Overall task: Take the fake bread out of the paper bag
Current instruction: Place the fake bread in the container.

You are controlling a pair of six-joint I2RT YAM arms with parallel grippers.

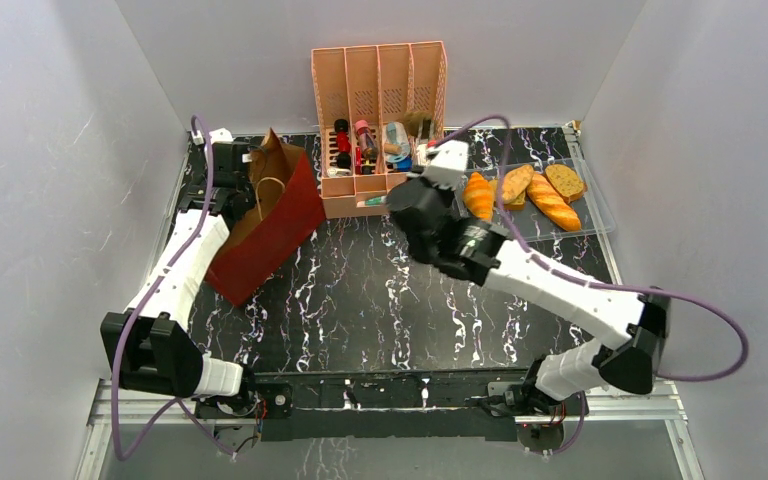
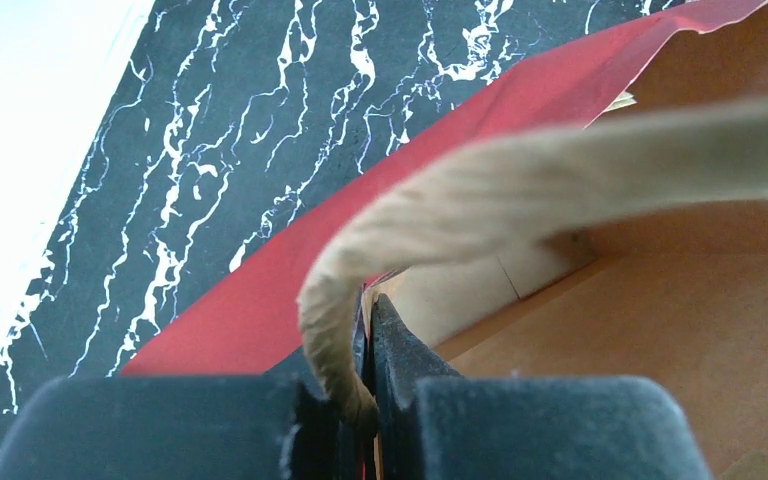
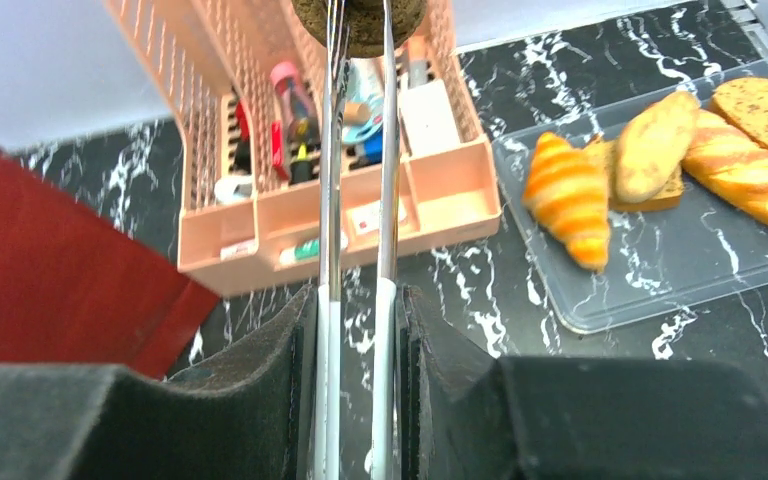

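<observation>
The paper bag (image 1: 265, 215), brown with a red lower part, leans at the table's left. My left gripper (image 2: 370, 320) is shut on its rim, with the loop handle (image 2: 520, 190) pinched between the jaws. My right gripper (image 3: 358, 295) is shut on metal tongs (image 3: 388, 200), whose tips hold a dark brown piece of fake bread (image 3: 360, 20) in the air in front of the pink organizer. Other fake bread lies in the clear tray (image 1: 585, 232): an orange croissant (image 1: 478, 195), a golden baguette (image 1: 553, 202) and brown slices (image 1: 565, 181). The bag's inside is partly visible.
A pink slotted organizer (image 1: 375, 75) with small bottles and boxes stands at the back centre, just beyond the tongs. The clear tray lies at the back right by the table's edge. White walls close in the left, right and back.
</observation>
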